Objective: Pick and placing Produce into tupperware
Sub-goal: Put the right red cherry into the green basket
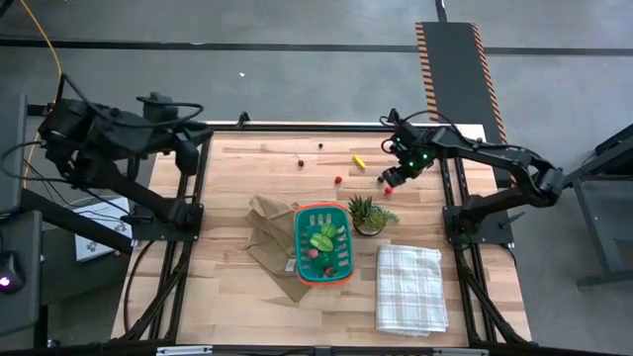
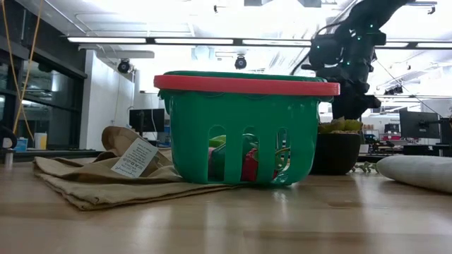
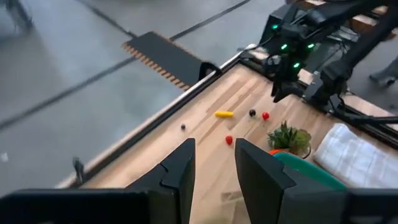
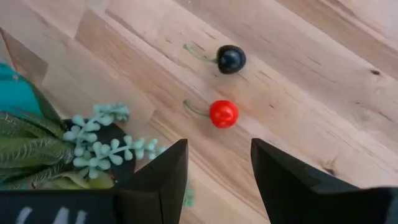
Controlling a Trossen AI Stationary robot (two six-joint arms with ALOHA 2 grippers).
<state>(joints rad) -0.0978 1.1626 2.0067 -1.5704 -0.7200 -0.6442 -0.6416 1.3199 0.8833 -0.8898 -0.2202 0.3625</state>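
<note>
Wood table: tupperware long axis runs near-far; right pincer open, empty, above red cherry.

Matt pale wood table, glossy teal plastic basket with orange rim, creased brown cloth, soft checked cloth, shiny red cherry, glossy dark berry
</note>
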